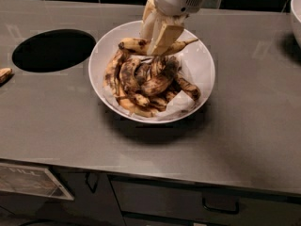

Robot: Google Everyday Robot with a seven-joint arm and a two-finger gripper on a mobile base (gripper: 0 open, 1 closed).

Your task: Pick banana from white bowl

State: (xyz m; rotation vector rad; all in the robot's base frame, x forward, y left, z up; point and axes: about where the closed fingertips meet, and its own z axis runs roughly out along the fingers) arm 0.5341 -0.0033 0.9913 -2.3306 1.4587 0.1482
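Observation:
The white bowl [203, 62] sits on the grey counter, lined with crumpled white paper and holding several browned bananas [150, 84]. My gripper [158, 42] comes down from the top of the view over the bowl's far side. It is shut on the banana [133, 45], a long yellowish one with brown speckles. The banana lies crosswise between the fingers, its thin stem [190, 42] pointing right, and it is held just above the pile. The fingers hide its middle.
A round dark opening [54, 50] is cut into the counter left of the bowl. A banana piece [4, 74] lies at the left edge. A white rounded object [297, 11] shows at the top right. Drawers with a handle [221, 206] run below the counter front.

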